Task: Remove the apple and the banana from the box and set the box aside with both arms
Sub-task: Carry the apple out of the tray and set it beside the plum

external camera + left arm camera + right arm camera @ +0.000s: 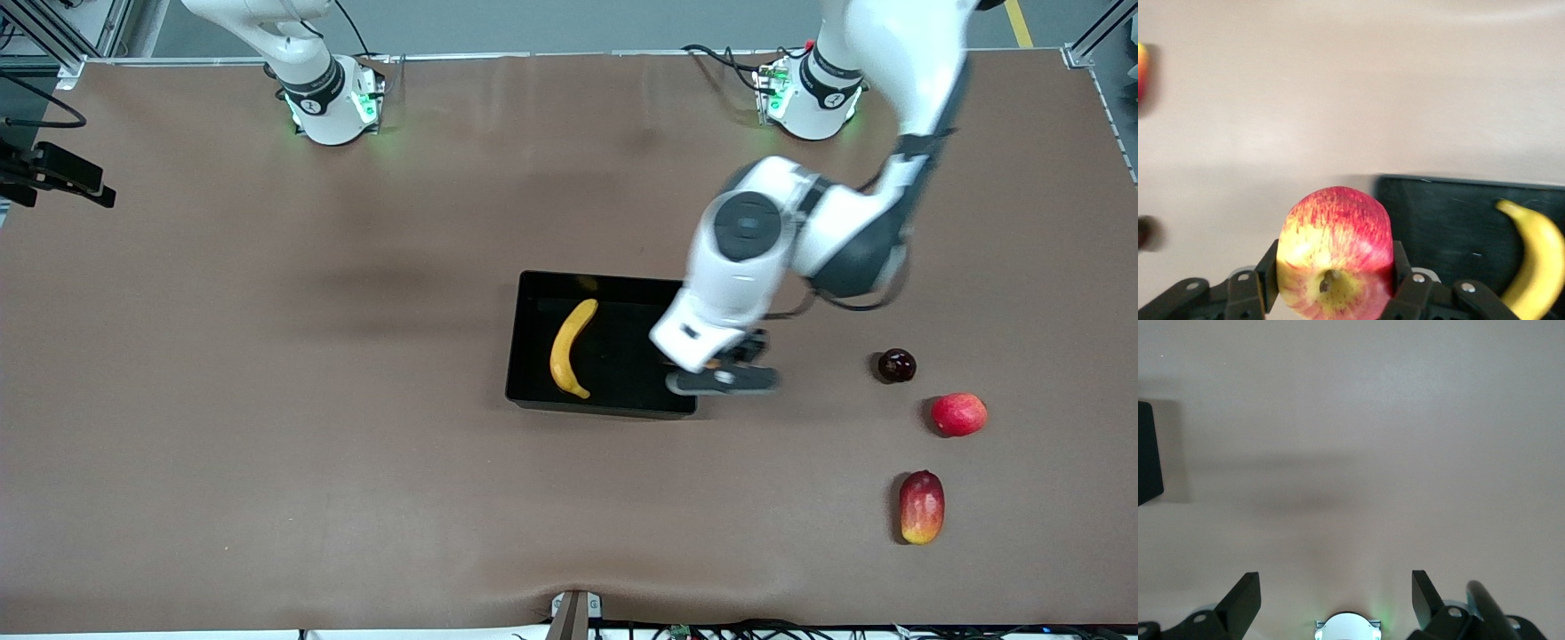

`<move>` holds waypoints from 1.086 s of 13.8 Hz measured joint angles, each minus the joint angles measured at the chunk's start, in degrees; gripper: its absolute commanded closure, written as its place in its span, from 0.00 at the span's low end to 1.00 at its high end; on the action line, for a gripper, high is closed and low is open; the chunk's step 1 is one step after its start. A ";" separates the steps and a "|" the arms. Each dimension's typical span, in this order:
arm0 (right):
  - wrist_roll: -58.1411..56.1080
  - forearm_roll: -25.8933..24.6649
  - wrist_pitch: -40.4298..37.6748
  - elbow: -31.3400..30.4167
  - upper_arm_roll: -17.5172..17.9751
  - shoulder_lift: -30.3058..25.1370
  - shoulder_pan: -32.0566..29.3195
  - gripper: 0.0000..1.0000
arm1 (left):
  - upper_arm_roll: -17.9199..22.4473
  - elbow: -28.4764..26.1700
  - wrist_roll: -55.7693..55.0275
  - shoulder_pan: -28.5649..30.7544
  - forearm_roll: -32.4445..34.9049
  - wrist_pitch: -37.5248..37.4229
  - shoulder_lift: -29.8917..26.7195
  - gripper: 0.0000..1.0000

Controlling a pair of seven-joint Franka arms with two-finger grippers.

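My left gripper (pixel 722 377) is shut on the apple (pixel 1335 250), red streaked with yellow, and holds it over the edge of the black box (pixel 605 284) at the left arm's end. The hand hides most of the apple in the front view. The yellow banana (pixel 569 348) lies in the box, toward the right arm's end of it. The left wrist view also shows the box (pixel 1438 220) and the banana (pixel 1535 260). My right gripper (pixel 1336 593) is open and empty over bare table near its own base (pixel 1348 627). It is at the left edge of the front view.
A dark plum (pixel 896 365), a plain red round fruit (pixel 958 414) and a red-and-yellow mango (pixel 921 507) lie on the brown table toward the left arm's end, the mango nearest the front camera. A corner of the box (pixel 1148 453) shows in the right wrist view.
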 measured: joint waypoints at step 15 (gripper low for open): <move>0.00 0.00 -0.01 0.10 -0.21 -0.07 -0.02 0.00 | 0.21 -8.16 16.55 20.28 -0.35 10.62 11.96 0.53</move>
